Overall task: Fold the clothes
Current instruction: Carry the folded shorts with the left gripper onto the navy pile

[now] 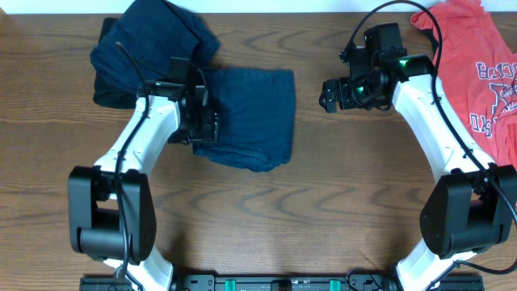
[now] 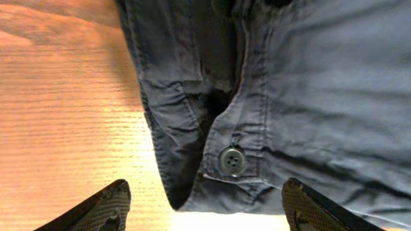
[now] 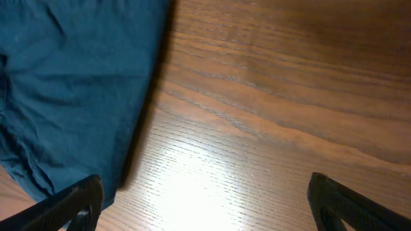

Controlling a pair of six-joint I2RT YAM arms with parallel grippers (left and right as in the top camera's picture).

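Observation:
A pair of dark navy shorts (image 1: 252, 113) lies folded at the table's middle. In the left wrist view its waistband and grey button (image 2: 232, 160) lie just ahead of the fingertips. My left gripper (image 1: 210, 125) (image 2: 205, 212) sits at the shorts' left edge, open, with nothing gripped. A second navy garment (image 1: 149, 44) lies bunched at the far left. A red-orange T-shirt (image 1: 477, 69) with white lettering lies at the far right. My right gripper (image 1: 329, 94) (image 3: 205, 205) hovers open over bare wood, just right of the shorts (image 3: 70, 83).
The wooden table (image 1: 347, 186) stretches bare between the shorts and the T-shirt and along the front. Both arm bases stand at the near edge. A cable loops above the right wrist near the T-shirt.

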